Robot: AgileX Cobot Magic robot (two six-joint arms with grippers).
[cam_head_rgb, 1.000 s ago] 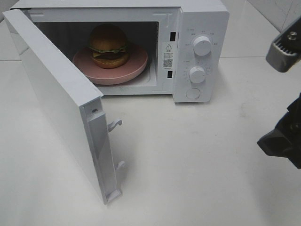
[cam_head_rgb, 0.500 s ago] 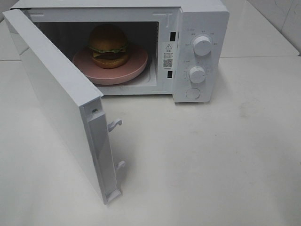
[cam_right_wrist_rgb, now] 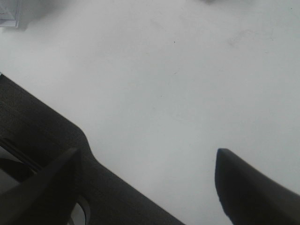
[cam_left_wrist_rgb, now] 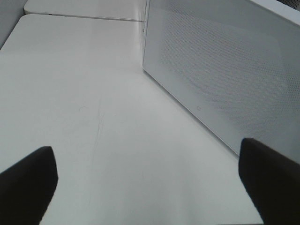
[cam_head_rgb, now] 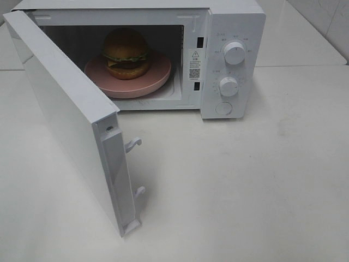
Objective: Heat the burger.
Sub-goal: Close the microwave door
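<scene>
The burger (cam_head_rgb: 126,53) sits on a pink plate (cam_head_rgb: 159,79) inside the white microwave (cam_head_rgb: 235,22). The microwave door (cam_head_rgb: 60,109) is swung wide open to the left. Neither gripper shows in the exterior high view. In the left wrist view my left gripper (cam_left_wrist_rgb: 145,150) is open over bare table, with the outer face of the door (cam_left_wrist_rgb: 225,70) ahead of it and nothing between its fingers. My right gripper (cam_right_wrist_rgb: 150,157) is open over bare table in the right wrist view and holds nothing.
Two knobs (cam_head_rgb: 234,53) and a round button (cam_head_rgb: 223,108) are on the microwave's right panel. Latch hooks (cam_head_rgb: 133,144) stick out from the door's free edge. The white table (cam_head_rgb: 245,180) extends in front and to the right.
The right gripper, seen at the right edge of the exterior high view a second ago, has moved out of that view. The burger, plate and door have not moved.
</scene>
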